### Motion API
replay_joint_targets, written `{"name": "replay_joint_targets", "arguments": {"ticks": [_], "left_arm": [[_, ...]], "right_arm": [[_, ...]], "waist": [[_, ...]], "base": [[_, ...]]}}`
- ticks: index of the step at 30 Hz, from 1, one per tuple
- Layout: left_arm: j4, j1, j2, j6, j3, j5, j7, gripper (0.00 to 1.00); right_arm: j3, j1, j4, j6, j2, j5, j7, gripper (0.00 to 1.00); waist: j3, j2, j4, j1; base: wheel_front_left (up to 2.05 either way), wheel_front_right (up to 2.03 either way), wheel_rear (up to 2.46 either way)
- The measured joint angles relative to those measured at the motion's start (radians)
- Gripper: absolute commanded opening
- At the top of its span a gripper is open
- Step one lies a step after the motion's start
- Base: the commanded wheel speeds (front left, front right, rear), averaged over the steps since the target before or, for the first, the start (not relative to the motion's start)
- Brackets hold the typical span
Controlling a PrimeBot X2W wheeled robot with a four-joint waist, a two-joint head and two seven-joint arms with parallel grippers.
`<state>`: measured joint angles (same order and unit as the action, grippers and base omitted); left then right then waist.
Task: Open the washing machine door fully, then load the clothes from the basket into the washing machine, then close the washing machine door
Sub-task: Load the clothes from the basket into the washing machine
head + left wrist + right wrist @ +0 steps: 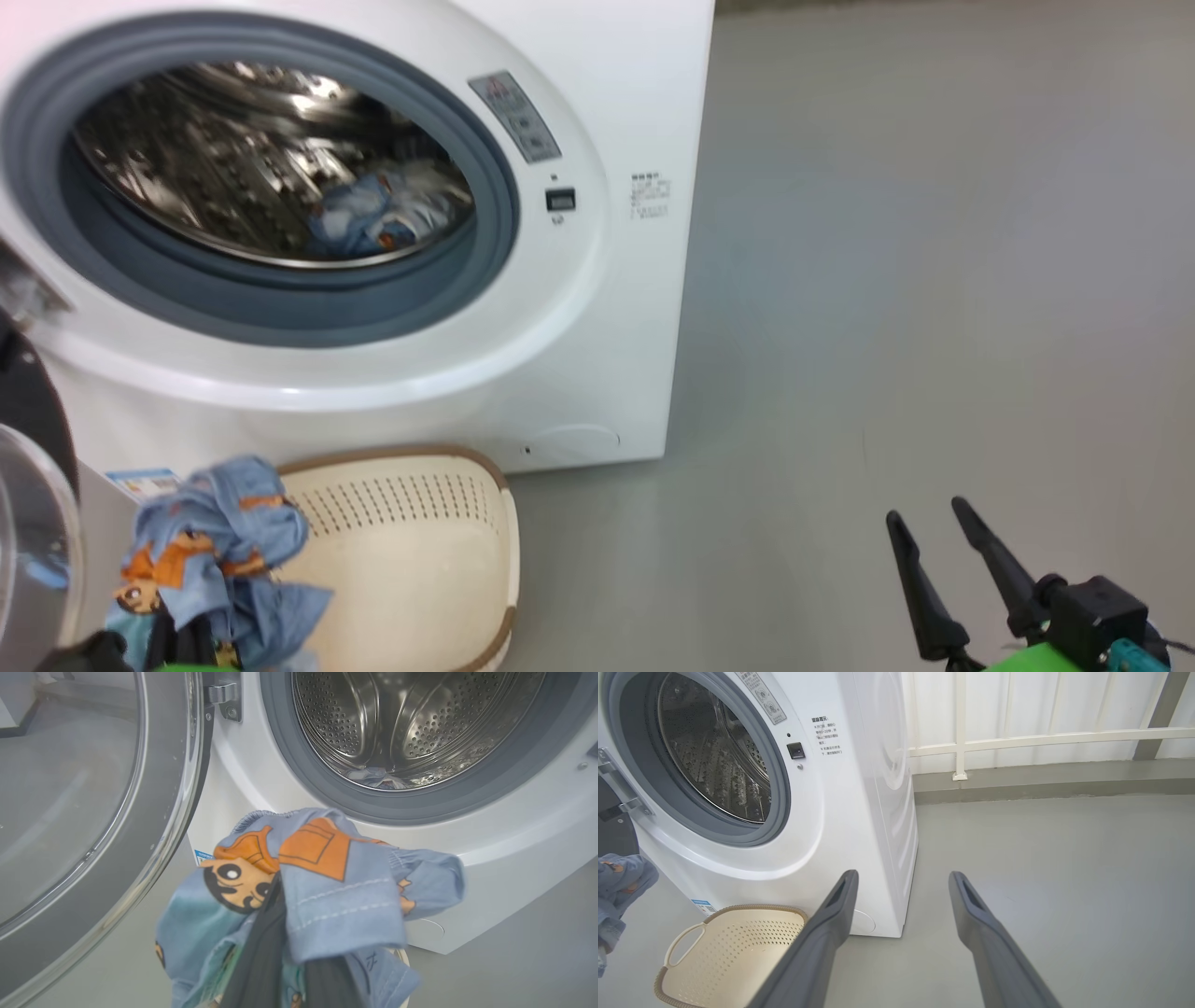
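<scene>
Left end effector [275, 896]: clamping tight on a bunched blue garment with orange-brown figures [336, 882], which is draping over its fingers [259, 961].
Garment: hanging by the left end of the cream perforated plastic basket [401, 509], below the opening of the big white washing machine [597, 308].
Right end effector [903, 877]: hanging wide apart over the grey floor [934, 280], gripping nothing.
Round glass-windowed door [93, 812]: standing open.

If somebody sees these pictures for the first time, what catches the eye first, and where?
First, the bundle of blue clothes with orange-brown figures, hanging low at the left, beside the cream perforated plastic basket. Next, the white washing machine behind it, its round glass door standing open at the left, with another blue garment lying in the steel drum.
</scene>
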<state>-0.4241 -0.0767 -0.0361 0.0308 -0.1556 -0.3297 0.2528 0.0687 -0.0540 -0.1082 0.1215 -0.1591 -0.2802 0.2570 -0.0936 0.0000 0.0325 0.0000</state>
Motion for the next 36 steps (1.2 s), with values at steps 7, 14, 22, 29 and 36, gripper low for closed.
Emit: {"name": "replay_joint_targets", "arguments": {"ticks": [7, 14, 22, 29, 36], "left_arm": [[0.135, 0.099, 0.0, -0.006, 0.026, 0.002, 0.0, 0.0], [0.225, 0.165, -0.001, -0.009, 0.043, 0.007, 0.002, 0.0], [0.25, 0.182, -0.001, -0.007, 0.039, 0.008, 0.002, 0.0], [0.268, 0.202, -0.001, 0.0, 0.04, 0.005, 0.002, 0.0], [0.293, 0.201, -0.002, 0.0, 0.053, 0.004, 0.002, 0.0]], "right_arm": [[0.018, -0.013, -0.003, 0.0, 0.003, 0.001, 0.0, 1.0], [0.021, -0.034, -0.002, 0.0, -0.001, 0.012, 0.0, 1.0], [0.022, -0.038, -0.001, 0.0, -0.003, 0.032, 0.0, 1.0], [0.022, -0.052, -0.001, 0.0, -0.001, 0.033, 0.0, 1.0], [0.021, -0.052, 0.003, 0.0, 0.003, 0.033, 0.0, 1.0]], "waist": [[0.089, 0.0, 0.011, 0.0001], [0.123, 0.0, 0.004, 0.0], [0.139, 0.0, -0.007, 0.0], [0.148, 0.0, -0.019, 0.0001], [0.134, 0.0, -0.025, 0.0]], "base": [[0.0, 0.0, 0.0], [0.0, 0.0, 0.0], [0.0, 0.0, 0.0], [0.0, 0.0, 0.0], [0.0, 0.0, 0.0]]}}
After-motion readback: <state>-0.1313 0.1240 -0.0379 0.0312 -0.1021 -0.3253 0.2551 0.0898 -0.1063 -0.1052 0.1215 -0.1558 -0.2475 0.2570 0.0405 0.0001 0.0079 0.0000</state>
